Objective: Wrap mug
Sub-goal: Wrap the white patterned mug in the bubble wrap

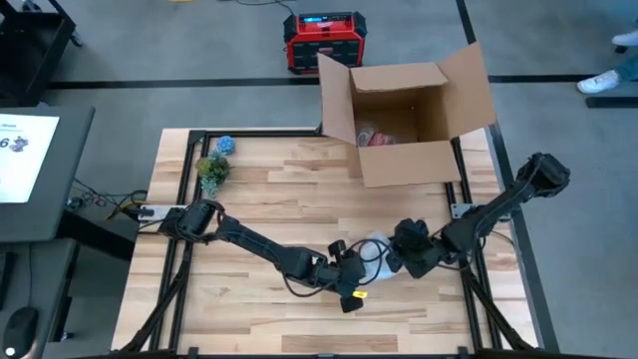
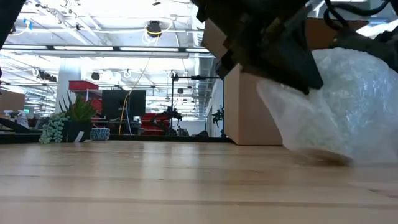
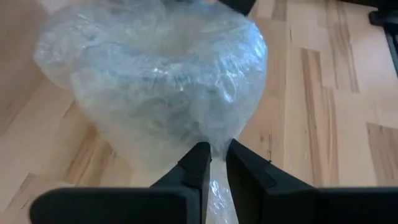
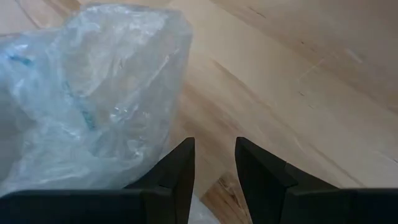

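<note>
Surroundings: cardboard box [image 1: 404, 120] and plant [image 1: 212, 172] well behind.
Bundle: bubble wrap [image 3: 155, 81]; mug's axis probably hidden.
Left gripper [image 3: 212, 163]: pinching wrap.
Right gripper [image 4: 214, 163]: spread, beside wrap.

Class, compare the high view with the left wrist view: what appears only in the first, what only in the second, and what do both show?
Only the high view shows the open cardboard box, the small plant, the red device on the floor, and the right tool beside the bundle. Only the left wrist view shows the left tool pinching a tail of the wrap between its fingers. Both show the bubble-wrapped bundle and the wooden table.
</note>
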### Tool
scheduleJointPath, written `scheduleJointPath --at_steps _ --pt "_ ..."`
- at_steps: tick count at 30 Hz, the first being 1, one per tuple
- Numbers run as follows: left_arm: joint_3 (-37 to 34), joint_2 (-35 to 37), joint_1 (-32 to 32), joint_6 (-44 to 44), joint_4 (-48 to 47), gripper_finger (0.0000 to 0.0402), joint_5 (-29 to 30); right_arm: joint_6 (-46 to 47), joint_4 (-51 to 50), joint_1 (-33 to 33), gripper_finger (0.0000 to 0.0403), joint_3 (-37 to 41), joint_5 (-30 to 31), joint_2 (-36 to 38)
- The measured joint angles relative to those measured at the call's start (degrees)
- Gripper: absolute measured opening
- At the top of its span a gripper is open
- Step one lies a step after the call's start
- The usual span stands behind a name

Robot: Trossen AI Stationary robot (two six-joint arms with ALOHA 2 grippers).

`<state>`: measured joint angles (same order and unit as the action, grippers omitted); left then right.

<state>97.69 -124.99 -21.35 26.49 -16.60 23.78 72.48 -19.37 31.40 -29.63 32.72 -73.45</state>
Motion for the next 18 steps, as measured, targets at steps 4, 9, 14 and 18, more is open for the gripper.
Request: scheduleJointPath --at_steps 4,9,14,18 --pt "0.1 0.0 -0.4 0.4 -0.9 0.0031 -0.3 -1.1 0.5 -0.2 0.0107 0.0 -0.1 0.6" --pt "0.1 0.5 -1.7 2.8 -9.2 0.0031 -0.4 -2.6 0.2 0.8 0.0107 0.0 -0.3 2.5" --pt "0.1 2.1 -4.1 5.8 -15.6 0.0031 0.0 -5.9 0.8 2.1 0.0107 0.0 -0.5 4.9" --pt "0.1 2.7 -6.0 3.4 -10.3 0.0031 0.8 -6.5 1.2 2.9 0.0107 0.0 -0.5 5.3"
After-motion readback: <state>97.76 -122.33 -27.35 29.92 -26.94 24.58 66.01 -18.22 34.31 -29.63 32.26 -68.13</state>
